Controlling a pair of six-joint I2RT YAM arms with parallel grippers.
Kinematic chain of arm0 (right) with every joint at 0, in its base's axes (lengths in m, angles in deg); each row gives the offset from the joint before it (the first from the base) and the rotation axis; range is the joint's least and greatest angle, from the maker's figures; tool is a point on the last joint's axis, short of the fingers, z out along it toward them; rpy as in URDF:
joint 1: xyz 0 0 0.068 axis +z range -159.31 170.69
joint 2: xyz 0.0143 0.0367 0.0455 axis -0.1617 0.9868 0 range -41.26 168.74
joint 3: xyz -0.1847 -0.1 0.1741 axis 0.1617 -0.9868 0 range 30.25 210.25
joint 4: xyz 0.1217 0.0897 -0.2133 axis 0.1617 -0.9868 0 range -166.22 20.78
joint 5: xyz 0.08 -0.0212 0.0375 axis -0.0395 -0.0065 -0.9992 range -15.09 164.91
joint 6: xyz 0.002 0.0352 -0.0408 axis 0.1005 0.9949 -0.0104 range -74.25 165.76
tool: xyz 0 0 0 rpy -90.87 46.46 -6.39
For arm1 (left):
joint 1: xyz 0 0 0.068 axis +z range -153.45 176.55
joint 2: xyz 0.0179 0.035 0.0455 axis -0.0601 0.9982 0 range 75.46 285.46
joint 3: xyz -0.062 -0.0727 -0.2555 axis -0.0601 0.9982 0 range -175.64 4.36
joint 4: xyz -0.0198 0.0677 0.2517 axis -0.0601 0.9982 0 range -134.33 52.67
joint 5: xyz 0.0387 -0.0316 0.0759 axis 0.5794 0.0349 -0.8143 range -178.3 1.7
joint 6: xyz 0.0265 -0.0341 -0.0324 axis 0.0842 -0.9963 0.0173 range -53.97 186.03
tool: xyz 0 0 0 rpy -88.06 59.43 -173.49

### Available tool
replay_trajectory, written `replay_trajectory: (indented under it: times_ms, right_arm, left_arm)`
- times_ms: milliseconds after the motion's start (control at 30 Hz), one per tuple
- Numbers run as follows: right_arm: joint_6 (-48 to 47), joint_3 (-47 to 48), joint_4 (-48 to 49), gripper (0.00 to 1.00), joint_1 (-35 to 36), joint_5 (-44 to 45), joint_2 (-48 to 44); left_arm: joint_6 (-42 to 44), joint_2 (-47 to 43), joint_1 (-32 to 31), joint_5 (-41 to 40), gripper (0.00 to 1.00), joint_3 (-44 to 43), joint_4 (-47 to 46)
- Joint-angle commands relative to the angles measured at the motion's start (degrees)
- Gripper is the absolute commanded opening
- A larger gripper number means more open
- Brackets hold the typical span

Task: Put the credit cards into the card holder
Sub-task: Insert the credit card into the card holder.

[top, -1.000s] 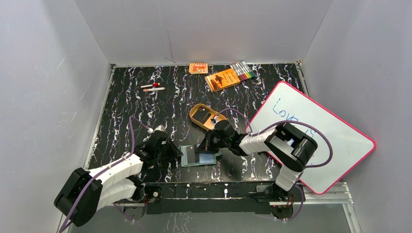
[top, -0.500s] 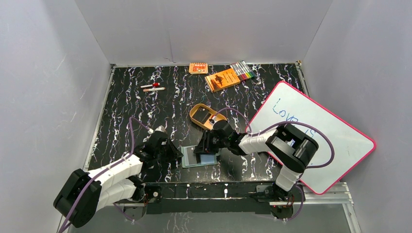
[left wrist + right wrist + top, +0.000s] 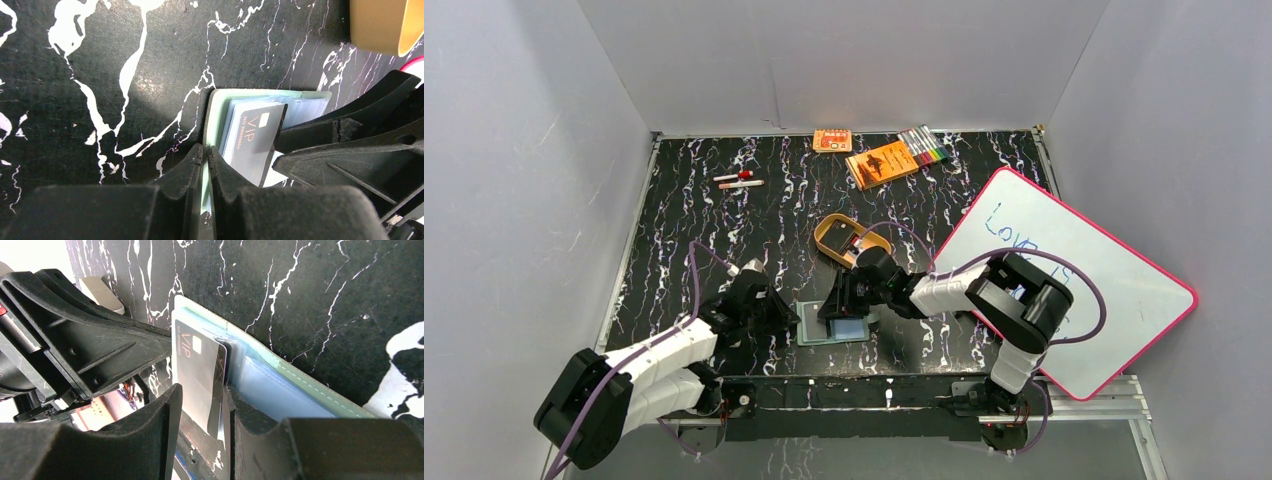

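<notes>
The sage-green card holder (image 3: 809, 325) lies open near the table's front edge. My left gripper (image 3: 206, 156) is shut on the holder's green left edge (image 3: 214, 107). A dark grey credit card (image 3: 255, 142) marked VIP sticks partly out of a pale blue pocket, tilted. My right gripper (image 3: 202, 400) is open astride the free end of this card (image 3: 197, 372), with a gap at its left finger (image 3: 165, 415). The holder's inner pockets (image 3: 280, 385) run along the right finger. In the top view the right gripper (image 3: 844, 302) hangs over the holder's middle.
A tan oval tray (image 3: 849, 240) with something dark inside sits just behind the holder. A pink-framed whiteboard (image 3: 1074, 290) leans at the right. An orange booklet (image 3: 882, 163), markers (image 3: 924, 147), a small orange box (image 3: 832, 140) and pens (image 3: 739, 180) lie at the back.
My right gripper has opened from shut on the card and shifted slightly left. The card stays in the holder's pocket. The left gripper has not moved.
</notes>
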Motion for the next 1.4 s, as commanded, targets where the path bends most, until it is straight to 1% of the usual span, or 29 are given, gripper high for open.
replay_trajectory:
  times_ms: [0, 233, 333, 533, 633, 867, 1000, 1200, 1367]
  right_arm:
    - [-0.12, 2.63, 1.55, 0.43, 1.05, -1.17, 1.36]
    - [-0.73, 4.25, 0.21, 0.44, 1.67, -0.8, 1.43]
    - [-0.8, 4.48, -1.88, 0.44, 1.7, 1.47, 0.05]
    - [-0.63, 8.41, -13.54, 0.45, 1.83, 4.33, -0.13]
    - [-1.32, 9.04, -16.34, 0.47, 1.87, 5.85, -0.79]
    - [-4.38, 10.83, -22.66, 0.55, 1.89, 10.9, -4.48]
    - [-5.69, 11.37, -22.8, 0.56, 1.99, 9.78, -4.93]
    - [-6.78, 11.66, -22.05, 0.56, 2.83, 6.1, -3.06]
    - [-7.43, 11.87, -21.34, 0.57, 4.25, 6.0, -2.71]
  left_arm:
    - [-0.25, -1.31, -0.02, 0.84, 0.07, 1.03, 0.93]
    - [-0.42, -1.97, -0.04, 0.93, 0.04, 1.31, 0.89]
    - [-0.4, -2.64, -0.06, 0.72, 0.02, 1.29, 1.13]
    - [-0.62, -3.94, -0.02, 0.04, 0.0, 1.31, 2.06]
    - [-0.74, -3.97, -0.03, -0.29, 0.0, 1.38, 2.2]
    - [-1.18, -3.87, -0.02, -0.98, 0.0, 1.74, 2.4]
    - [-1.33, -3.88, -0.02, -0.92, 0.0, 1.75, 2.21]
    - [-1.45, -4.04, -0.06, -0.89, 0.0, 1.83, 2.12]
    - [-1.5, -4.4, -0.06, -0.98, 0.0, 1.92, 2.38]
